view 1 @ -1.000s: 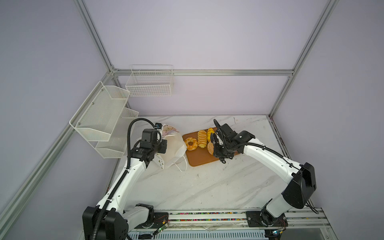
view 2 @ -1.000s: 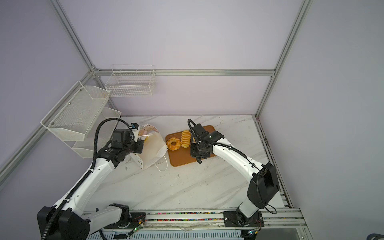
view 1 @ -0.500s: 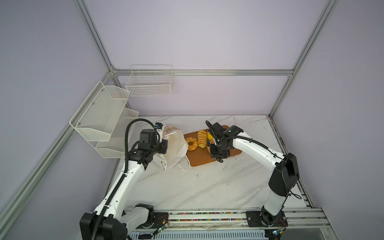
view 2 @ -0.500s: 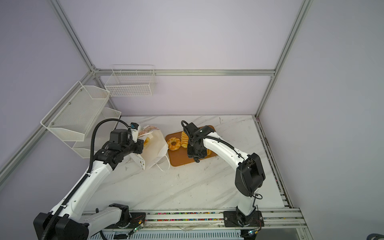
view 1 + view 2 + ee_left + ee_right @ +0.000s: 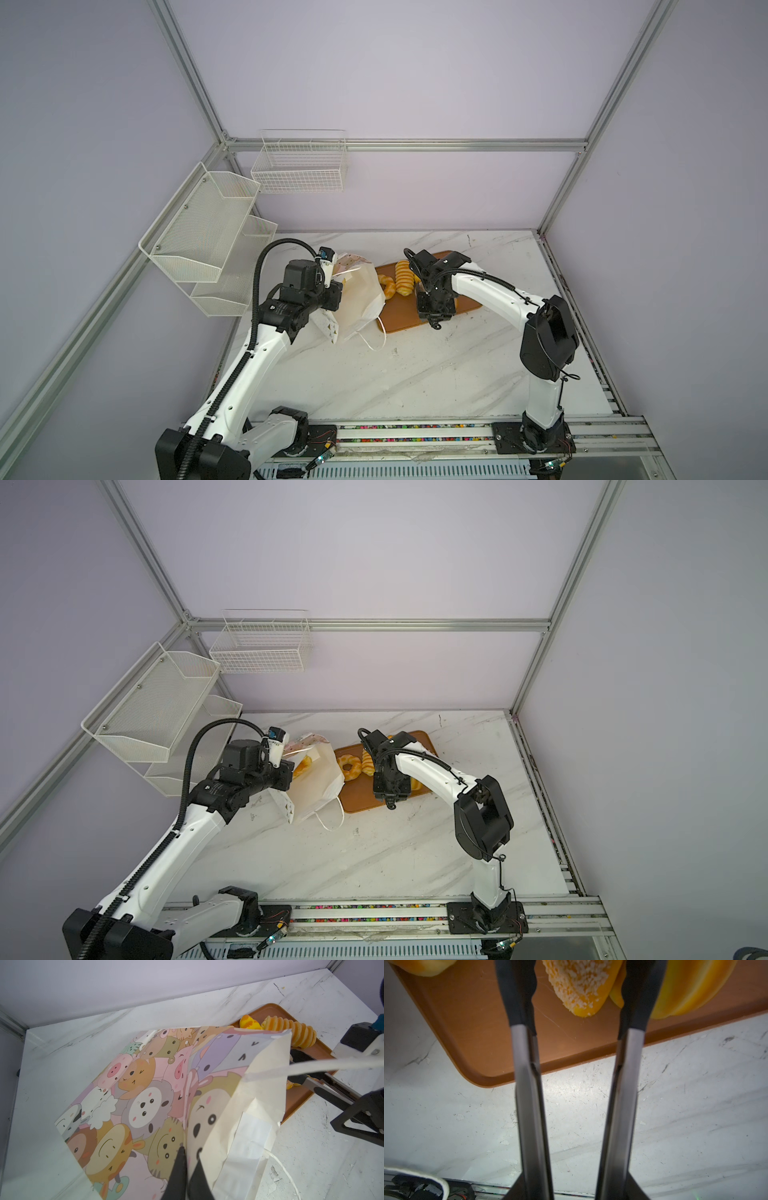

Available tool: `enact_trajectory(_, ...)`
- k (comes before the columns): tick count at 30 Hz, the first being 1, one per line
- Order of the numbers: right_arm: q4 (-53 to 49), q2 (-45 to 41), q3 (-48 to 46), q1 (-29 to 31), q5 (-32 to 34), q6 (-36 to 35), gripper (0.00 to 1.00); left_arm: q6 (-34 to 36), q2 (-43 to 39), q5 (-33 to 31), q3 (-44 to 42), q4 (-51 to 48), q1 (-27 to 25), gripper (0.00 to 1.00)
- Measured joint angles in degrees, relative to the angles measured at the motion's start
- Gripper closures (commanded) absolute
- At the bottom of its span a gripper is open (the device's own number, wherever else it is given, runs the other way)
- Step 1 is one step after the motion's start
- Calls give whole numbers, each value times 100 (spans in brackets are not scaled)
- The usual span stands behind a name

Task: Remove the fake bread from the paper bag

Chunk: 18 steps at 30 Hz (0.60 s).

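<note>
Table front: bare marble table (image 5: 415, 374) by the arms' bases; a cord handle (image 5: 374, 340) of the paper bag (image 5: 359, 299) trails loose farther back, just beside the bag.
Left gripper: the left gripper (image 5: 188, 1159) is clenched on the bag's rim, apparently propping the mouth up and open so the other arm can reach in.
Right gripper: the right gripper (image 5: 578, 972) hangs over the near edge of the tray (image 5: 477, 1032) with its jaws parted. A crumbed piece (image 5: 577, 995) lies free between them, set down rather than gripped.
Fake bread: a ridged roll (image 5: 404, 277) and a ring doughnut (image 5: 349, 766) rest on the tray beside the bag. One yellow roll (image 5: 302, 766) shows inside the bag's mouth, so the job looks unfinished.
Back wall: a wire basket (image 5: 299, 170) and mesh shelves (image 5: 199, 232) hang well apart from the work.
</note>
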Motion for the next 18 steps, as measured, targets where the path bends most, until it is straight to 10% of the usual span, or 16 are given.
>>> enact_trajectory(9, 37, 146, 0, -4, 63, 81, 76, 22, -2, -46, 0, 0, -42, 100)
enact_trajectory(18, 247, 72, -177, -7, -4, 203, 60, 28, -2, -66, 0, 0, -72, 100)
